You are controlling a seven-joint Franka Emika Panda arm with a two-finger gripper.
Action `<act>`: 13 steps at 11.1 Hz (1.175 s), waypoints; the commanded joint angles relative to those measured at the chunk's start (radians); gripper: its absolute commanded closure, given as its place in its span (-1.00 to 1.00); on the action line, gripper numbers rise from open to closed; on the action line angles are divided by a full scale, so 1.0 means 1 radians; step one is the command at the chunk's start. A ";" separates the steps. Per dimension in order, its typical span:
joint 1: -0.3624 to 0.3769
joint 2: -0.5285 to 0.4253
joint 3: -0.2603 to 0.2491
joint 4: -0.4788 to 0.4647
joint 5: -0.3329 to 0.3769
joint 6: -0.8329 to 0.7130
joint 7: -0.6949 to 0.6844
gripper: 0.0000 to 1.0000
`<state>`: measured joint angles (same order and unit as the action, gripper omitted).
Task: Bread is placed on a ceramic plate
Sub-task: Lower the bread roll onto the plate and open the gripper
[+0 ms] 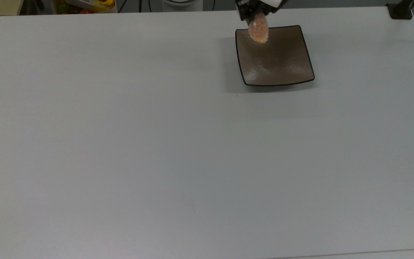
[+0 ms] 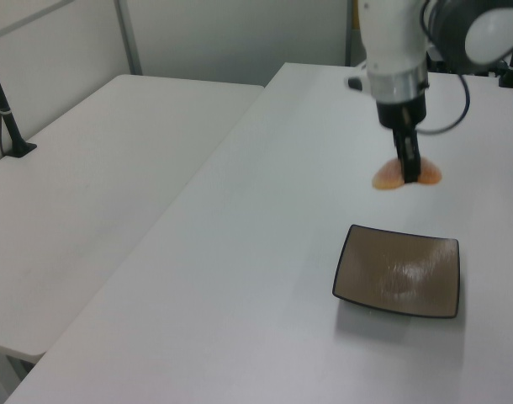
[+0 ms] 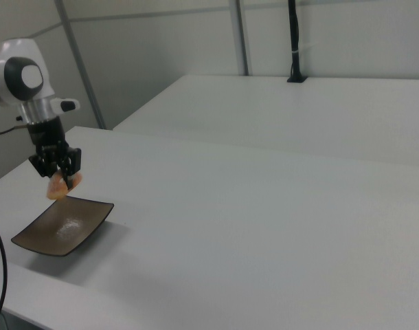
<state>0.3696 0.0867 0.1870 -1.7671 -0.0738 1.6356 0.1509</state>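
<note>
My gripper (image 2: 410,172) pinches the bread (image 2: 405,175), holding it in the air above the plate's (image 1: 282,64) far edge.

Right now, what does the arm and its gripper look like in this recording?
The arm is glossy white with rounded joint housings and a dark grey joint cap. A silvery ring sits at the wrist in the left view. Below it the gripper is black, with two slim black fingers. A thin black cable loops beside the wrist.
</note>
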 commanded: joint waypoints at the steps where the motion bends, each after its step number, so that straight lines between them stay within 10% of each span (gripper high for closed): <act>1: 0.069 0.091 0.005 -0.023 0.002 0.110 0.142 0.53; 10: 0.143 0.254 0.016 -0.078 -0.098 0.325 0.319 0.42; 13: 0.141 0.254 0.016 -0.078 -0.098 0.322 0.320 -0.09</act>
<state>0.5059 0.3486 0.2023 -1.8241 -0.1494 1.9312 0.4442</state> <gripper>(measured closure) 0.661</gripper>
